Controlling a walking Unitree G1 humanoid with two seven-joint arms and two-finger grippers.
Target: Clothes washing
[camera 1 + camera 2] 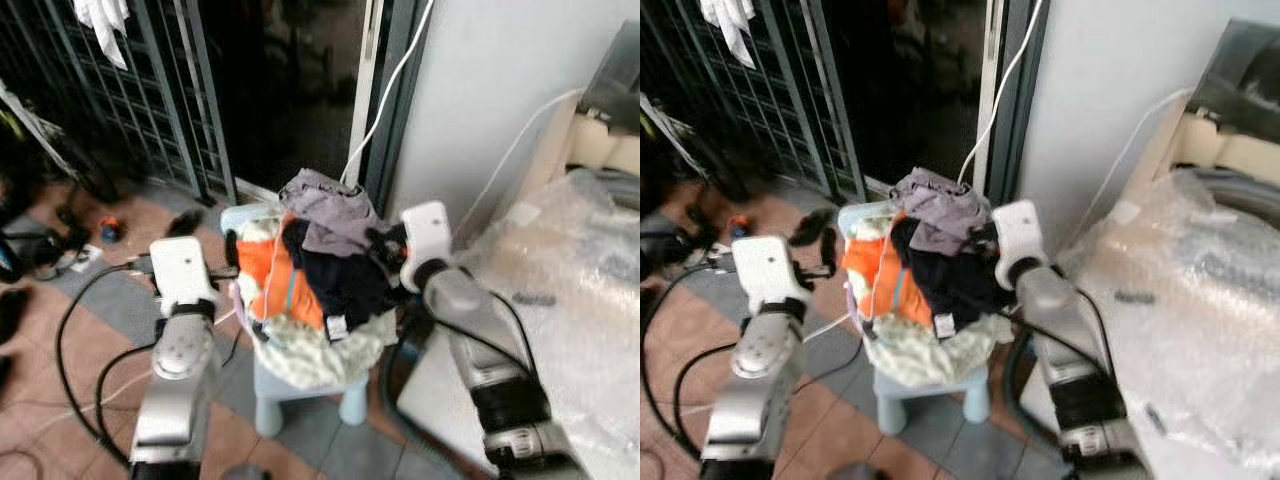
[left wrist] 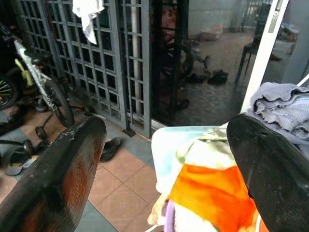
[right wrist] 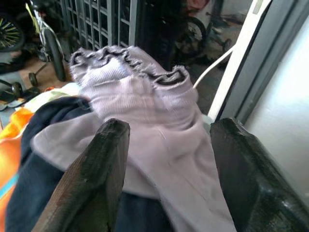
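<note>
Both claws flank a laundry heap on a small stool; nothing gripped yet.

Washing machine (image 1: pixel 560 330) under plastic wrap sits on the robot's right, cut off at the frame edge, lid unseen. The clothes pile (image 1: pixel 315 285) covers most of the pale blue stool (image 1: pixel 300 395); a strip of the seat's back edge is visible. Right claw (image 3: pixel 164 159) is wide open over the grey garment (image 3: pixel 145 116) at the pile's top right edge, holding nothing. Left claw (image 2: pixel 169 164) is wide open beside the orange garment (image 2: pixel 212 193) at the left edge, also empty. Risk: pinching one piece may drag the heap off, since layers interlock. Floor cables (image 1: pixel 75 340) could snag feet.
</note>
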